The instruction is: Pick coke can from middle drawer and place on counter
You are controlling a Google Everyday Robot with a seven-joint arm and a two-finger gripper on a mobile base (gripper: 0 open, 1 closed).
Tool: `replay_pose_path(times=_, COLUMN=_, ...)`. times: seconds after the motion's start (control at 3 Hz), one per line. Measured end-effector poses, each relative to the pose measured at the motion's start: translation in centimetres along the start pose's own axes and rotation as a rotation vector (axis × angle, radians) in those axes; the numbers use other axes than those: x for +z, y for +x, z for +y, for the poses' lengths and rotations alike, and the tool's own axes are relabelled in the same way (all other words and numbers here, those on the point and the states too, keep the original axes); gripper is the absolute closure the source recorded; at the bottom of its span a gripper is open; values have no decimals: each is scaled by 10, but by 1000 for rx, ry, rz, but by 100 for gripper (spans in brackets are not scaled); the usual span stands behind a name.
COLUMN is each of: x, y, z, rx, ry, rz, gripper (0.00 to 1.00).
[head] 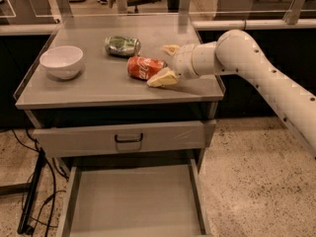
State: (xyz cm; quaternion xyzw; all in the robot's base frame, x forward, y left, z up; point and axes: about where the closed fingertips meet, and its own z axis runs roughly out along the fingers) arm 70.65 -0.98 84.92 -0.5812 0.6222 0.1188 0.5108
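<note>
The coke can (143,67) lies on its side on the counter (98,90), right of the middle. My gripper (167,63) reaches in from the right and is open. Its near fingertip (162,78) lies by the can's right end and its far fingertip (171,49) stands apart behind it. The can's right end lies between them. The middle drawer (133,201) is pulled out below, and its flat grey floor is bare.
A green-and-silver can (122,45) lies just behind the coke can. A white bowl (61,61) stands at the counter's left. The upper drawer with a black handle (128,138) is shut. Cables and a stand are on the floor at left.
</note>
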Motion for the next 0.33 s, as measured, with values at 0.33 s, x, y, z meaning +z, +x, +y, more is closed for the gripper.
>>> replay_pose_path(times=0.33, x=0, y=0, z=0, rx=0, ry=0, rz=0, gripper=0)
